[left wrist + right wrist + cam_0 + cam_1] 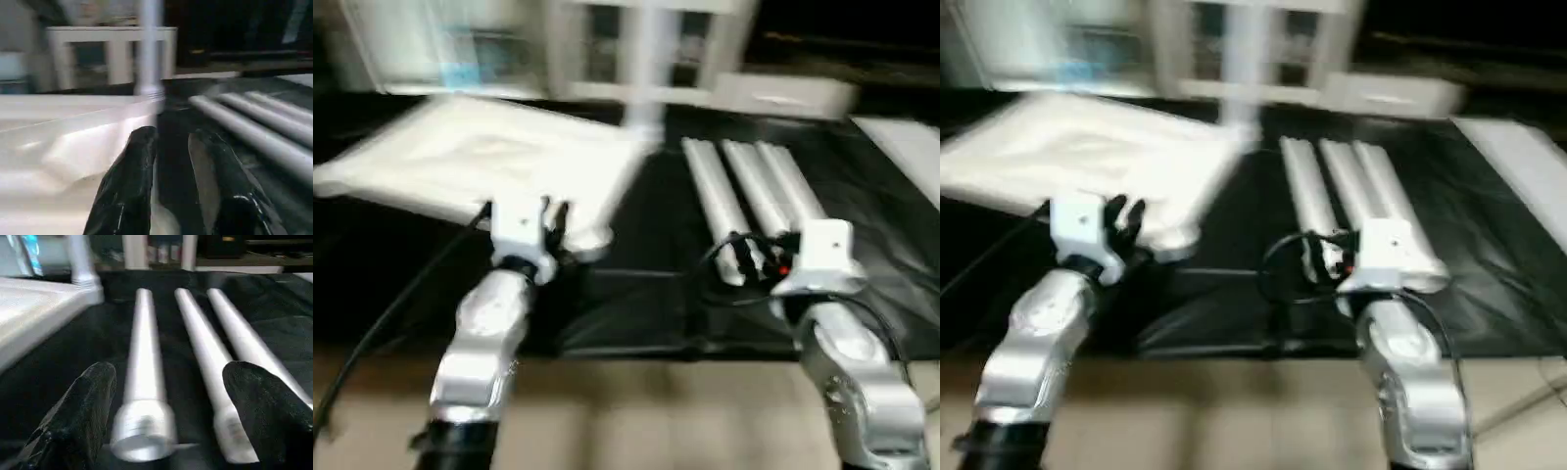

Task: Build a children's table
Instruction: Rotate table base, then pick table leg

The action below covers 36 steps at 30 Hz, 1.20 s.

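Your left gripper (171,171) has its fingers narrowly parted; your right gripper (171,411) is spread wide, both silver forearms reaching forward.

A black-covered surface (636,304) carries the white tabletop (480,157) on the left and three white legs (749,186) side by side (ribbed ends nearest) to its right.

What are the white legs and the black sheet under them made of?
The legs look like smooth white plastic tubes: a soft sheen runs along them and the ends are moulded with ribs. It could be painted metal, but plastic seems likelier. The sheet looks like thin, glossy black plastic film or cloth: it wrinkles and catches light along its folds.
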{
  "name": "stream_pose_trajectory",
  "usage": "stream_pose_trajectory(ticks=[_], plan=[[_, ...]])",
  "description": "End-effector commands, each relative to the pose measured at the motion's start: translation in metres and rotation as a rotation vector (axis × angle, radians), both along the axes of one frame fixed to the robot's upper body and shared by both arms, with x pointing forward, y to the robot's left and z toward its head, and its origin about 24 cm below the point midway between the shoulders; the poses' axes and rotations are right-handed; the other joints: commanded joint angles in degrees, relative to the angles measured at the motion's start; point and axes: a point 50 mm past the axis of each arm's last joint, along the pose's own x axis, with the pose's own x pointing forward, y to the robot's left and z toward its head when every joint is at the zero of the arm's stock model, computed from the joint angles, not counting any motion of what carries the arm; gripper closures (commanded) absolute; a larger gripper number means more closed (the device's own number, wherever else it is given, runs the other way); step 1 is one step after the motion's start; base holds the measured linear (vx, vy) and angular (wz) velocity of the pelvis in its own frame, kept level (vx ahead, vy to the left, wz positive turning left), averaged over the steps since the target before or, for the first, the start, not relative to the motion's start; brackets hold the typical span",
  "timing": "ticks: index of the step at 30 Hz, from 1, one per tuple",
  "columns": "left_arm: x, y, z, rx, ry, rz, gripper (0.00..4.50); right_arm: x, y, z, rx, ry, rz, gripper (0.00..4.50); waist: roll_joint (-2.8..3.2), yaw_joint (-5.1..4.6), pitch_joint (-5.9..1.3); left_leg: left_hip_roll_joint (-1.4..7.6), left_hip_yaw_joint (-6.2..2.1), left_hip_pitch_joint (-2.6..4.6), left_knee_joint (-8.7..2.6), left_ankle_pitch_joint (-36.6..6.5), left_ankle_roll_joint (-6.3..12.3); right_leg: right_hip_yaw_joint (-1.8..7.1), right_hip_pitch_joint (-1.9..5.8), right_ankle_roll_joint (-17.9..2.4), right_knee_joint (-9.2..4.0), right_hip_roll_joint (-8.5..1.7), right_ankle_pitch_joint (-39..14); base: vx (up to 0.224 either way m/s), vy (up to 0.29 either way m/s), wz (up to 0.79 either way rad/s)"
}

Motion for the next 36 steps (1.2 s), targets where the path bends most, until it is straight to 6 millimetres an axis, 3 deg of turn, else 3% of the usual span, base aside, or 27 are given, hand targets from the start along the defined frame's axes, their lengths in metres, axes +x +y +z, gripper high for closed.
stream_pose_trajectory(ticks=[1,2,3,4,5,6,7,8,9,10,11,12,13,14,15,16,17,18,19,21,23,26,28,30,31,34,36], plan=[[-0.001,0.017,0.003,0.026,-0.016,0.051,3.09,0.004,0.011,0.006,0.009,-0.033,0.045,0.68,-0.73,2.69,-3.13,-0.23,-0.67,-6.65,-0.45,4.38,6.05,6.86,8.13,-12.92,-8.33,-8.11,-30.5,0.156,0.012,0.11],[-0.001,0.017,0.003,0.026,-0.016,0.051,3.09,0.004,0.011,0.006,0.009,-0.033,0.045,0.68,1.25,2.39,-2.44,1.5,-0.27,-4.39,-5.15,6.9,5.69,2.12,5.71,-12.82,-7.98,-5.04,-27.16,0.156,0.012,0.11],[-0.001,0.017,0.003,0.027,-0.017,0.051,3.09,0.005,0.011,0.007,0.008,-0.036,0.053,0.68,1.89,1.43,-2.06,2.16,-0.98,-3.84,-7.33,3.71,6.01,0.19,5.18,-10.99,-6.98,-2.42,-25.27,0.198,0.05,-0.17],[-0.001,0.018,0.004,0.042,-0.019,0.058,3.09,0.006,0.012,0.009,0.005,-0.043,0.076,0.68,4.08,-0.71,-3.18,6.04,-7.05,5.29,-9.11,-8.29,9.41,-1.41,-1.08,-6.62,0.51,0.42,-14.73,0.279,0.06,-0.06],[-0.001,0.019,0.005,0.045,-0.022,0.061,3.09,0.007,0.013,0.01,0.008,-0.049,0.088,0.68,3.37,-1.58,-3.97,7.78,-9.38,7.43,-9.07,-8.46,13.19,-1.17,-2.76,-4.84,3.15,-0.14,-11.17,0.279,0.06,-0.06],[-0.001,0.021,0.007,0.041,-0.035,0.064,3.09,0.008,0.014,0.014,0.011,-0.063,0.125,0.68,3.29,-0.86,-4.32,7.98,-9.93,8.4,-7.38,-0.66,20.53,-0.73,-5.74,0.5,5.73,-0.71,-7.17,0.279,0.016,0.21],[-0.002,0.021,0.007,0.04,-0.036,0.064,3.09,0.008,0.014,0.014,0.012,-0.064,0.128,0.68,2.41,-0.98,-4.45,7.39,-8.8,8.16,-5.99,15.51,25.86,-0.17,-8.47,4.13,6.84,-1.59,-2.63,0.226,0.003,0.07],[-0.002,0.021,0.009,0.035,-0.044,0.061,3.09,0.008,0.015,0.015,0.01,-0.067,0.139,0.68,1.95,-0.71,-4.52,6.8,-7.85,7.38,-5.52,25.59,27.61,0.4,-9.27,5.14,6.68,-1.97,0.43,0.226,0.003,0.07],[-0.003,0.021,0.009,0.036,-0.049,0.056,3.09,0.009,0.014,0.015,0.003,-0.068,0.139,0.68,0.95,-0.85,-5.22,6.12,-7.19,7.44,-4.24,37.46,28.44,1.54,-10.28,5.33,5.48,-2.74,4.75,0.154,-0.02,0.02],[-0.003,0.02,0.009,0.039,-0.049,0.051,3.09,0.009,0.013,0.016,0.001,-0.068,0.136,0.68,-1.34,-0.71,-5.63,0.33,-3.35,5.52,-0.59,45.65,23.76,3.45,-9.35,1.46,0.23,-4.13,20.31,0.015,-0.052,0.02],[-0.003,0.019,0.009,0.035,-0.041,0.038,3.09,0.01,0.012,0.016,0.001,-0.067,0.125,0.68,-6.36,0.27,-7.35,-7.12,-0.26,-3.1,1.5,32.48,15.35,8.03,1.02,1.87,-0.78,-5.65,42.66,0.015,-0.052,0.02],[-0.004,0.017,0.009,0.025,-0.033,0.01,3.09,0.012,0.01,0.017,-0.018,-0.062,0.107,0.68,-4.84,2.63,-6.39,-6.04,-1.38,-5.51,4.05,20.83,12.45,11.36,3.13,-4.13,0.14,-10.48,57.77,0.015,-0.017,0.21],[-0.005,0.014,0.007,0.027,-0.021,-0.03,3.09,0.015,0.008,0.017,-0.032,-0.048,0.081,0.68,-4.45,2.85,-6.29,-3.52,-2.3,-6.39,1.64,16.05,7.0,9.3,3.09,-8.37,1.85,-9.73,85.94,0.0,0.0,0.0],[-0.006,0.011,0.005,0.035,-0.013,-0.061,3.09,0.017,0.007,0.017,-0.037,-0.035,0.064,0.68,-3.56,3.2,-6.1,-3.48,-2.12,-5.62,-0.45,16.14,3.18,6.08,2.2,-8.7,1.7,-7.02,87.57,0.0,0.0,0.0],[-0.007,0.009,0.001,0.04,0.005,-0.095,3.09,0.02,0.004,0.016,-0.056,-0.013,0.043,0.68,-1.86,2.53,-5.75,-2.91,-1.59,-6.06,-2.9,19.09,1.63,4.72,2.38,-9.2,1.21,-4.06,72.68,-0.066,-0.05,-0.15],[-0.007,0.008,0.0,0.042,0.016,-0.109,3.04,0.021,0.002,0.016,-0.07,-0.002,0.033,0.42,-0.56,2.64,-5.65,-1.67,-1.77,-5.43,-3.56,20.2,1.4,4.42,1.69,-9.17,0.9,-3.34,62.6,-0.079,-0.013,0.02],[-0.008,0.006,-0.002,0.051,0.017,-0.135,3.04,0.022,0.001,0.015,-0.077,0.021,0.043,0.35,0.41,2.2,-5.2,0.61,-1.45,-3.27,-3.8,19.48,2.44,3.24,-0.54,-11.08,-0.15,-1.88,39.04,-0.079,-0.013,0.02],[-0.008,0.004,-0.003,0.059,0.016,-0.158,3.04,0.023,0.001,0.014,-0.081,0.04,0.055,0.35,0.73,1.82,-4.81,1.69,-1.8,-2.67,-4.41,17.33,2.64,2.87,-0.99,-12.3,-0.72,-1.93,26.63,0.0,0.0,0.0],[-0.009,0.002,-0.003,0.067,0.022,-0.196,3.04,0.025,-0.001,0.013,-0.088,0.068,0.064,0.3,0.72,1.69,-3.46,2.78,-1.02,-1.99,-5.66,4.0,2.46,3.33,-1.49,-13.3,-2.87,-2.66,2.83,-0.062,0.006,0.1],[-0.011,0.001,-0.003,0.077,0.025,-0.248,3.04,0.026,-0.003,0.013,-0.106,0.096,0.067,0.06,0.31,1.46,-2.55,2.69,-0.07,-1.43,-6.29,-9.06,0.33,3.69,-1.88,-11.77,-4.34,-2.94,-11.03,-0.078,0.013,0.16],[-0.015,-0.002,-0.002,0.092,0.034,-0.349,3.04,0.031,-0.006,0.013,-0.153,0.139,0.055,0.06,-0.03,1.14,-1.56,2.16,0.42,-0.3,-6.7,-21.4,-3.39,3.68,-3.23,-5.52,-6.04,-3.23,-29.27,-0.094,0.019,0.16],[-0.022,-0.005,-0.004,0.131,0.063,-0.471,3.04,0.037,-0.011,0.009,-0.194,0.205,0.033,0.06,-0.27,1.14,-2.48,2.27,0.09,-1.99,-7.18,-16.22,-3.47,4.03,-2.07,-2.88,-5.81,-4.26,-28.51,-0.077,0.022,-0.01],[-0.028,-0.004,-0.009,0.13,0.117,-0.539,3.04,0.043,-0.01,0.0,-0.198,0.301,0.072,0.06,0.11,1.32,-2.48,2.23,0.22,-2.26,-7.19,-13.98,-3.58,4.19,-2.3,-3.33,-5.4,-4.32,-25.61,-0.028,0.005,-0.04],[-0.029,-0.005,-0.009,0.145,0.134,-0.569,3.04,0.05,-0.006,-0.008,-0.171,0.381,0.118,0.06,-0.76,0.97,-2.43,2.13,0.36,-2.76,-7.14,-14.28,-3.44,4.12,-2.1,-3.66,-5.57,-4.33,-26.63,0.0,0.0,0.0],[-0.029,-0.005,-0.009,0.145,0.134,-0.569,3.04,0.05,-0.006,-0.008,-0.171,0.381,0.118,0.06,-0.56,0.88,-2.44,1.91,0.32,-2.44,-6.82,-14.29,-3.13,4.22,-2.61,-3.87,-5.56,-4.48,-28.57,0.0,0.0,0.0],[-0.038,-0.009,-0.007,0.138,0.173,-0.685,3.04,0.062,0.0,-0.017,-0.147,0.451,0.16,0.06,-1.21,0.79,-3.14,2.26,0.73,-3.08,-6.6,-7.83,-2.11,4.37,-2.16,-6.69,-4.84,-4.54,-20.17,0.0,0.0,0.0],[-0.042,-0.009,-0.007,0.156,0.195,-0.744,3.04,0.066,0.002,-0.018,-0.126,0.465,0.168,0.06,-1.05,1.08,-3.41,2.27,1.31,-3.11,-6.36,-4.46,-1.05,4.42,-2.3,-8.95,-4.2,-4.23,-13.89,0.0,0.0,0.0]])
